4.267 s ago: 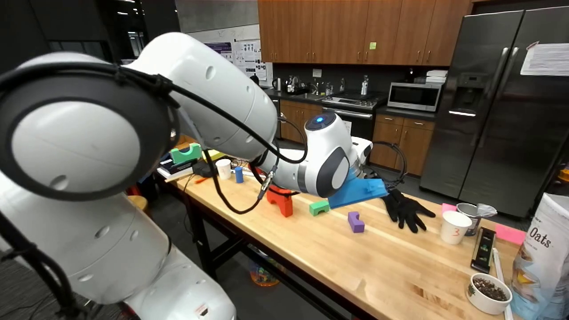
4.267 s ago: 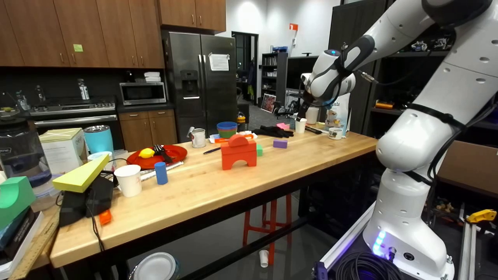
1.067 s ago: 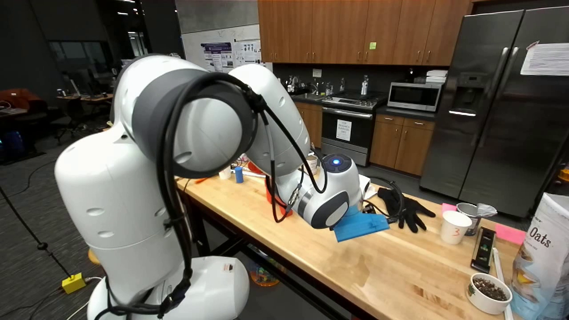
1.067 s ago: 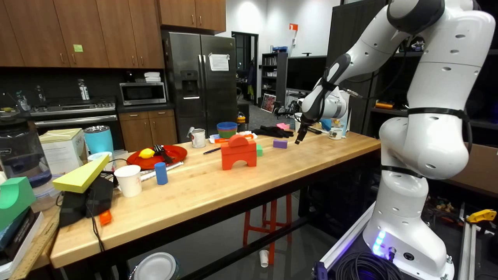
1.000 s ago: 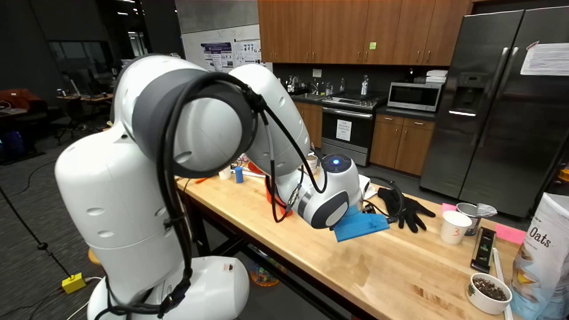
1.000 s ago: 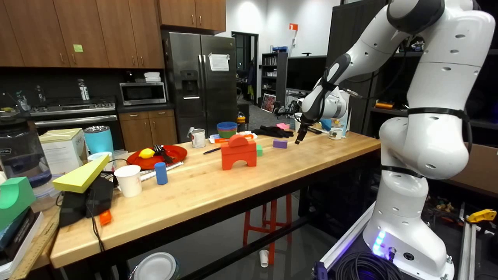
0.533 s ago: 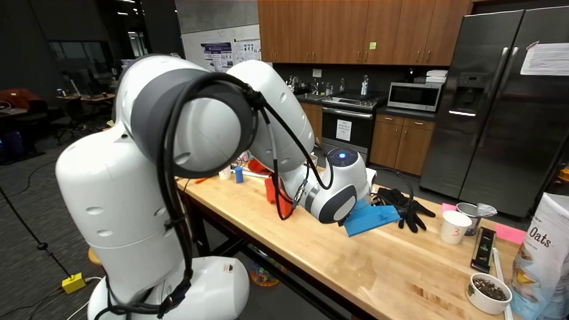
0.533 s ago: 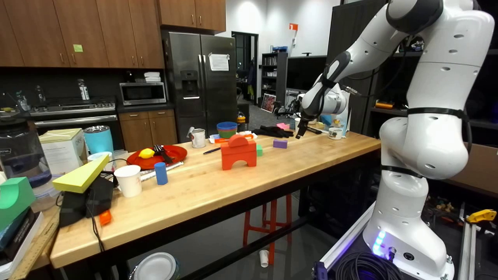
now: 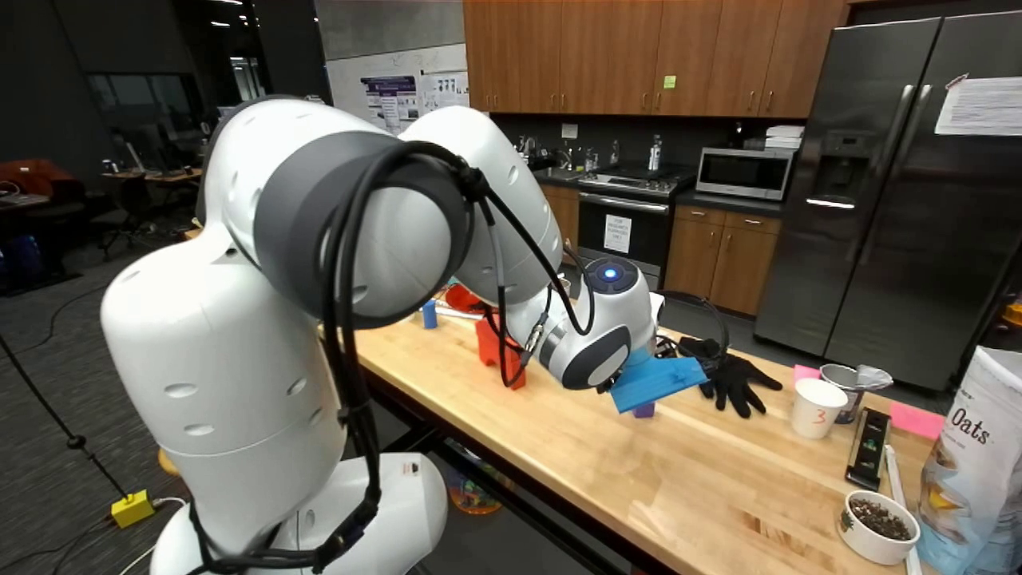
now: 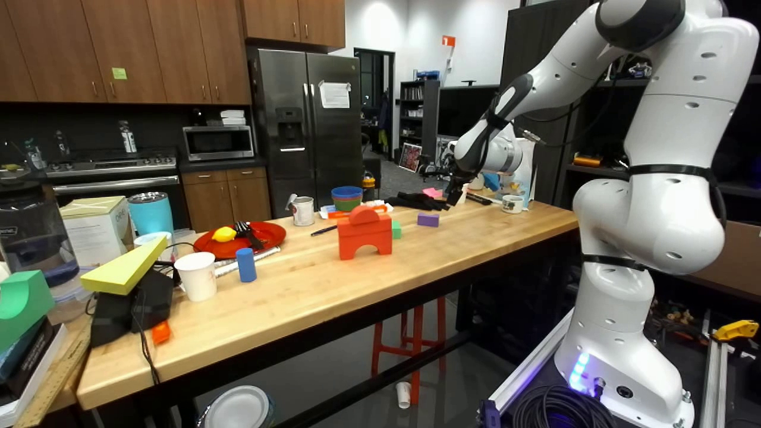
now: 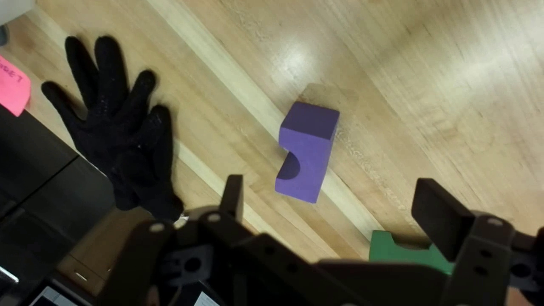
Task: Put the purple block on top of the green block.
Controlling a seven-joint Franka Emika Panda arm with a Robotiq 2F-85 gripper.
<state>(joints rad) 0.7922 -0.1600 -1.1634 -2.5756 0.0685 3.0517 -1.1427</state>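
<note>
The purple block (image 11: 308, 157) lies on the table with its notch to one side. In the wrist view it is between and beyond the finger lines, apart from both fingers. It also shows in both exterior views (image 10: 428, 220) (image 9: 643, 410), mostly covered by the arm's blue flap in the first. The green block (image 11: 403, 250) lies by the right-hand finger in the wrist view, partly covered by the gripper. In an exterior view it shows behind the orange-red block (image 10: 396, 229). My gripper (image 11: 329, 187) is open and empty above the table; it also shows above the purple block (image 10: 455, 197).
The orange-red block (image 10: 365, 238) stands close to the green block. A black glove (image 11: 123, 127) lies near the purple block. A white cup (image 9: 818, 409), a small bowl (image 9: 878, 527) and an oats bag (image 9: 974, 463) stand at one end. A red plate (image 10: 270, 235) lies at the other end.
Compared with 4.3 s ago, the gripper is lower and nearer the purple block. Over the last second it rose slightly. The purple block peeks out below the blue flap again. The blocks have not moved.
</note>
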